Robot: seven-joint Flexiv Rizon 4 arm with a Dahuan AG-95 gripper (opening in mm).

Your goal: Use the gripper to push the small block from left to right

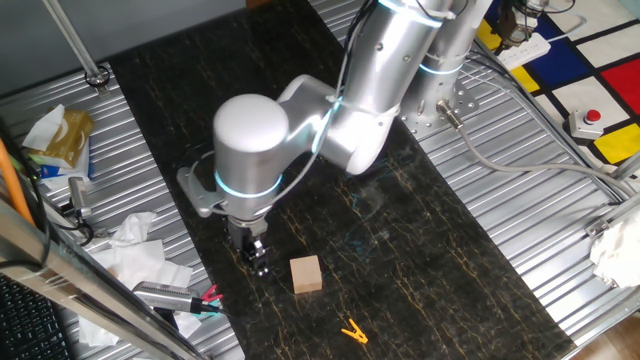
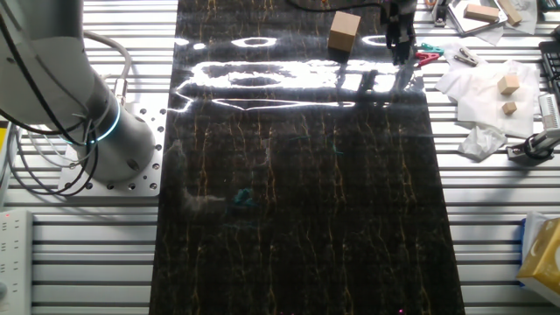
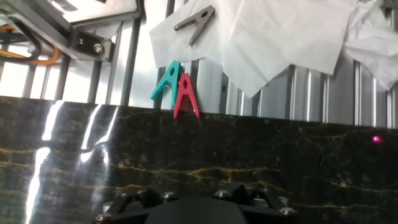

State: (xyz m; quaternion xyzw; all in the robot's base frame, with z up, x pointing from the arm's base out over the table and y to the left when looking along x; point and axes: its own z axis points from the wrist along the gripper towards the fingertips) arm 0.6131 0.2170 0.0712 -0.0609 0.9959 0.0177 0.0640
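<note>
Black marble mat (image 1: 420, 240) on ribbed metal table (image 1: 540, 190); glare.

Arm bent low, gripper (image 1: 256, 256) pointing straight down.

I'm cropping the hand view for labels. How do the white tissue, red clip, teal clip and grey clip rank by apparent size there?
1. White tissue, by far the largest.
2. Red clip and teal clip: they look alike, so no ranking.
3. Grey clip: close to them, perhaps slightly smaller; uncertain.

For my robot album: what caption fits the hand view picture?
Gripper low over the dark table, facing teal and red clips.
</note>
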